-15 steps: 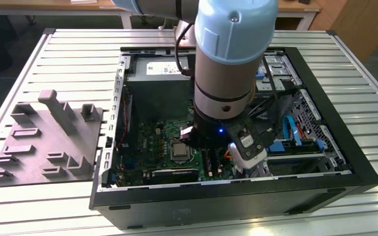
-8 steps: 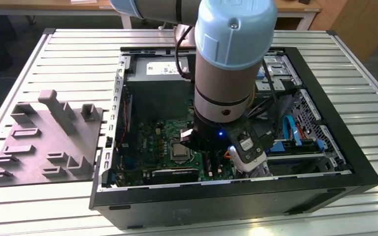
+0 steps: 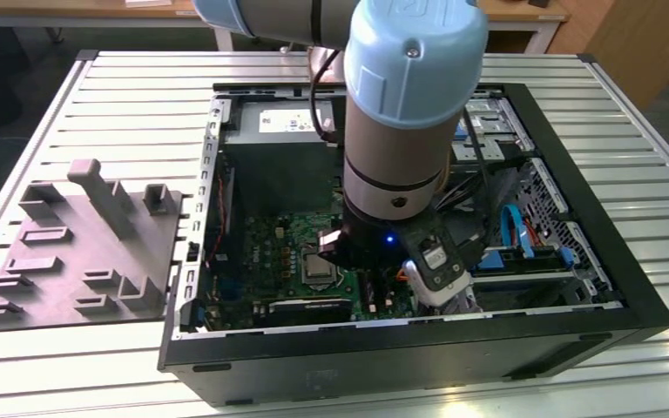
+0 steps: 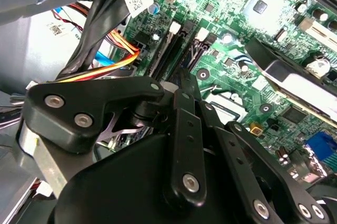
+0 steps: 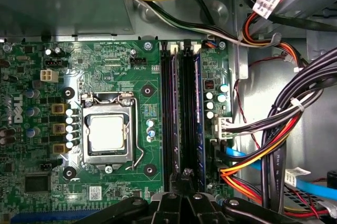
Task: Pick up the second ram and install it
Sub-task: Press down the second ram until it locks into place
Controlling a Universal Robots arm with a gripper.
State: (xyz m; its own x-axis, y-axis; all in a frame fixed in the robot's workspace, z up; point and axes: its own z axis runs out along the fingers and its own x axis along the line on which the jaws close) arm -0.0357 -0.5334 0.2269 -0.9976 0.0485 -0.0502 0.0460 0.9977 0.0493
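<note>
In the exterior view my gripper (image 3: pixel 358 259) reaches down into the open computer case (image 3: pixel 428 341), low over the green motherboard (image 3: pixel 276 244). The first wrist view has the shut fingertips (image 5: pixel 184 174) at one end of the black memory slots (image 5: pixel 169 113), with nothing visible between them. A thin blue ram stick (image 5: pixel 199 108) stands edge-on in the slot nearest the cables. I cannot tell whether it is the second ram. In the second wrist view the gripper (image 4: pixel 179 84) points at the same slots (image 4: pixel 168 50).
A CPU socket (image 5: pixel 108 134) lies beside the slots. Thick black, orange and blue cables (image 5: pixel 274 145) crowd the other side. A grey moulded fixture (image 3: pixel 79 244) rests on the slatted table at the exterior view's left. The power supply (image 3: pixel 276 122) fills the case's far left corner.
</note>
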